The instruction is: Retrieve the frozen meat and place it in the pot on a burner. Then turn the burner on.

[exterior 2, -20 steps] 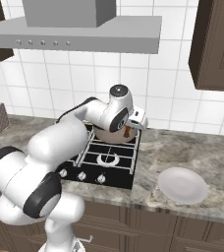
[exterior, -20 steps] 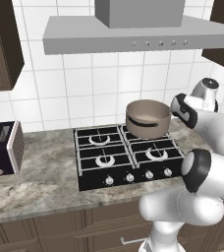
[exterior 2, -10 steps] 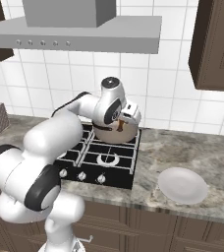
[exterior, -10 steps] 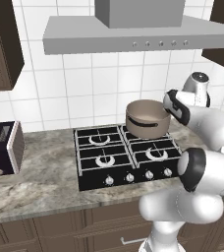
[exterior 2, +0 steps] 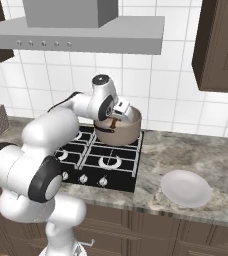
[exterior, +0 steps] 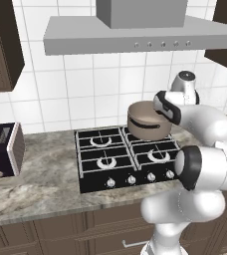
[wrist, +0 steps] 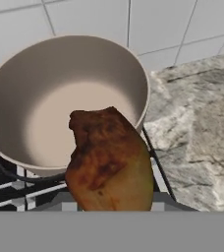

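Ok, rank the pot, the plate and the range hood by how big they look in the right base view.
Largest to smallest:
1. Range hood
2. Pot and plate: they look about alike, and the plate lies nearer the camera, so I won't rank them.

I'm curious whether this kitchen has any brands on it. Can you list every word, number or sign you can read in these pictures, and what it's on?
None: no readable text anywhere.
The toaster, the cooktop's knobs, the range hood, the pot and the plate carry no words, numbers or signs.
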You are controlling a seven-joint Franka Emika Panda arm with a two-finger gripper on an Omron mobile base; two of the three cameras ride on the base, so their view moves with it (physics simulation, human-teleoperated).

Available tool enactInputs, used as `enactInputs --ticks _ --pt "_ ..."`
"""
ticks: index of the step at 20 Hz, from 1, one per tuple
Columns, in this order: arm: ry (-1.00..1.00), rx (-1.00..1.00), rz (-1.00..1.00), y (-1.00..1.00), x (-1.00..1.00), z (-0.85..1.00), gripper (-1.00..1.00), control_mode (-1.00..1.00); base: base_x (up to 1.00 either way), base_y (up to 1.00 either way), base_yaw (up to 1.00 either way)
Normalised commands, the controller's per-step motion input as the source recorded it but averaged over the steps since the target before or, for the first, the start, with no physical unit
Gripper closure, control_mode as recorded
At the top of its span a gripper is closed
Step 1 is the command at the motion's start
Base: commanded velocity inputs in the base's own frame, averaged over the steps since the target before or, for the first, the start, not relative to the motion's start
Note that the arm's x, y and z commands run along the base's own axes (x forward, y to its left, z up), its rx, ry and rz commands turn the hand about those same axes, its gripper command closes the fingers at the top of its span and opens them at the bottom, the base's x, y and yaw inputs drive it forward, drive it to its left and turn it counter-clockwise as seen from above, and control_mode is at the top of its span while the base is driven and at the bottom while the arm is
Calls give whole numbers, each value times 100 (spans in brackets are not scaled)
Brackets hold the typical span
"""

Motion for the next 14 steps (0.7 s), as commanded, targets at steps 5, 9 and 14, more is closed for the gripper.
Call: enactInputs --ticks 5,9,14 --pt "7 0 -1 24 35 0 100 -100 0 0 0" --pt "15 0 0 3 40 -1 100 -100 0 0 0" --pt "11 0 0 0 37 -2 100 -100 0 0 0"
